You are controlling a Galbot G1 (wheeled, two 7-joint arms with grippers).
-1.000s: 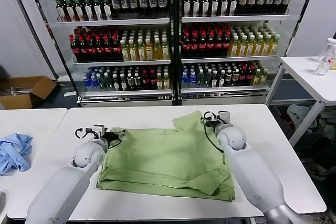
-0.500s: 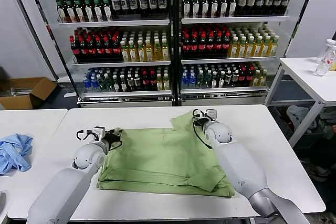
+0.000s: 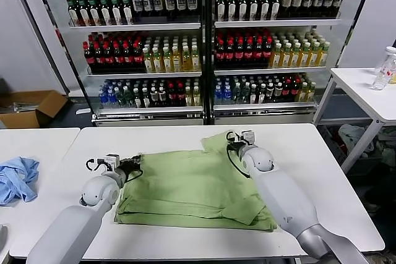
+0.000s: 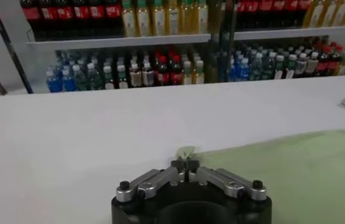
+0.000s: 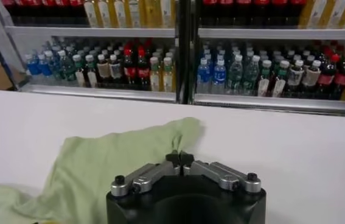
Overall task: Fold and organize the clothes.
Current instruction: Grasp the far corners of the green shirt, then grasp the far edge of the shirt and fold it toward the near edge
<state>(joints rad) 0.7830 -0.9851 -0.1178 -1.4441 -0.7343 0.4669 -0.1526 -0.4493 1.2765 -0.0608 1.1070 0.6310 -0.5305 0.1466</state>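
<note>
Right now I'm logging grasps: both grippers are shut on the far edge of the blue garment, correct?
Not quite. The left gripper and right gripper are shut on the green shirt, as the wrist views show. The blue garment lies untouched on the side table.

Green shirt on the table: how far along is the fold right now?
Done: the green shirt lies on the white table, already doubled into a rough rectangle. In hand: the left gripper is shut on a far corner of its cloth, and the right gripper is shut on the sleeve end sticking out at the far side. Left: the sleeve is not yet folded in, and the edges look uneven.
</note>
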